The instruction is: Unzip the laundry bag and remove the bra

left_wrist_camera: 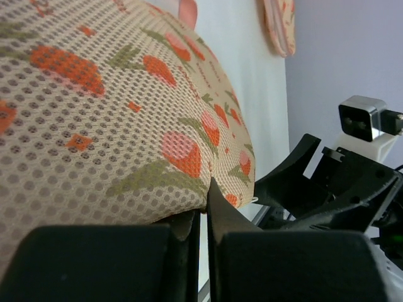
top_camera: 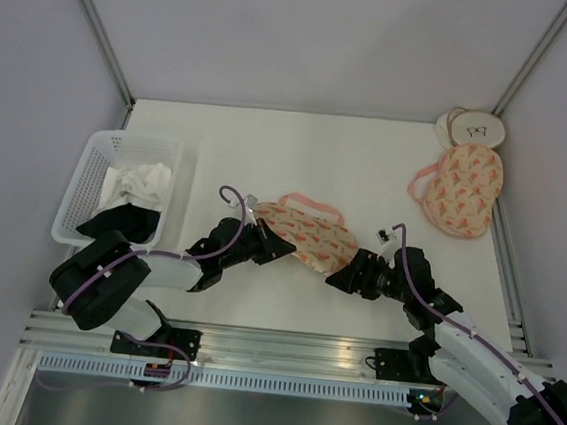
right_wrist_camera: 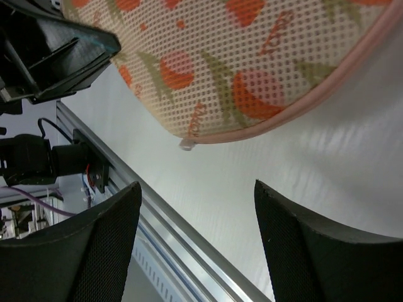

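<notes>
The laundry bag [top_camera: 307,233] lies in the middle of the table, peach mesh with orange-pink print and a pink loop [top_camera: 314,203] on its far side. My left gripper [top_camera: 265,243] is at the bag's left end. In the left wrist view its jaws [left_wrist_camera: 204,207] stand almost together, pinching the bag's [left_wrist_camera: 113,113] fabric edge. My right gripper [top_camera: 343,277] is open and empty at the bag's near right end. In the right wrist view the bag's [right_wrist_camera: 252,63] pink trim and a small zip pull [right_wrist_camera: 187,143] sit just beyond the gripper [right_wrist_camera: 196,185]. The bra is hidden.
A rounder pouch of the same print [top_camera: 461,190] lies at the back right, with white round pads [top_camera: 470,127] behind it. A white basket [top_camera: 98,155] holding white and black clothes stands at the left. The table's metal front rail [right_wrist_camera: 157,233] is close under my right gripper.
</notes>
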You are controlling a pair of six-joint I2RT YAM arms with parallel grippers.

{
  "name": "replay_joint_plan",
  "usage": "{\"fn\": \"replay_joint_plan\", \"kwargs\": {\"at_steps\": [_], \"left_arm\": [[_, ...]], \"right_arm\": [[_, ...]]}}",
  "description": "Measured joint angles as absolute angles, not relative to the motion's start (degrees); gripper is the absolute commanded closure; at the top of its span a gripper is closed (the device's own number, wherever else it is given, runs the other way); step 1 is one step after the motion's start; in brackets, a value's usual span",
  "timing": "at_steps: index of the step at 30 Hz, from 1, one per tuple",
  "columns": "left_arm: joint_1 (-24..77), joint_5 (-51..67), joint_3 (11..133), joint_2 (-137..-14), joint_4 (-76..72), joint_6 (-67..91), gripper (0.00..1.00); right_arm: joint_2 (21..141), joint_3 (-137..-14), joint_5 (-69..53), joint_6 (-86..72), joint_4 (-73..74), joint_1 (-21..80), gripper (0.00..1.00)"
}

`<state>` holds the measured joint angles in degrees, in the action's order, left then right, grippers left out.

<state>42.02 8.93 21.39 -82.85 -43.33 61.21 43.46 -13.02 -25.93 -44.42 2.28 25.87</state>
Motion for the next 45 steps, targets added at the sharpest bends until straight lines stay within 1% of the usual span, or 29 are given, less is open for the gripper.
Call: {"fn": "replay_joint_plan", "kwargs": {"at_steps": [4,7,9,13,18,19,21,24,27,28,29,39,45], "left_arm": [[42.9,7.8,21.4,-82.9,-41.8,61.2,0.98],[43.2,7.5,21.3,-82.7,-41.6,61.2,0.98],[43.2,7.5,21.2,-82.2,-41.0,61.2,0.98],[43.3,7.5,21.2,-80.9,-39.5,61.2,0.98],[43.3,7.5,20.9,-80.6,-39.2,61.2,0.98],[43.3,7.5,20.8,-80.6,-39.1,61.2,0.98],[43.3,7.4,20.5,-80.6,-39.1,61.2,0.98],[43.3,7.3,19.7,-80.6,-39.1,61.2,0.98],[43.3,7.3,19.0,-80.6,-39.1,61.2,0.98],[43.4,7.3,18.9,-80.6,-39.1,61.2,0.98],[43.4,7.3,18.8,-80.5,-39.1,61.2,0.98],[44.1,7.3,18.7,-78.8,-38.7,61.1,0.98],[44.2,8.3,19.5,-78.0,-35.7,60.2,0.98]], "right_arm": [[48.3,-13.1,-22.4,-46.6,-2.1,32.6,0.23],[52.7,-13.5,-20.4,-47.2,-5.0,35.3,0.25],[55.7,-13.7,-19.1,-47.3,-6.9,35.7,0.29],[59.1,-14.5,-16.7,-47.8,-9.0,36.4,0.32],[61.0,-18.3,-14.4,-47.6,-10.2,38.1,0.40],[61.4,-19.0,-14.2,-47.5,-10.4,38.2,0.49],[62.4,-20.3,-13.9,-47.2,-10.7,38.5,0.55],[63.6,-21.0,-13.3,-47.0,-10.7,38.9,0.69],[64.5,-21.1,-13.0,-46.7,-10.2,39.6,0.87],[64.5,-21.1,-12.9,-46.6,-9.8,40.0,0.97],[64.4,-21.1,-12.9,-46.4,-9.4,40.4,1.00],[56.6,-21.0,-11.4,-44.0,-0.7,41.8,1.00],[57.3,-23.7,-11.3,-40.3,5.7,41.9,1.00]]}}
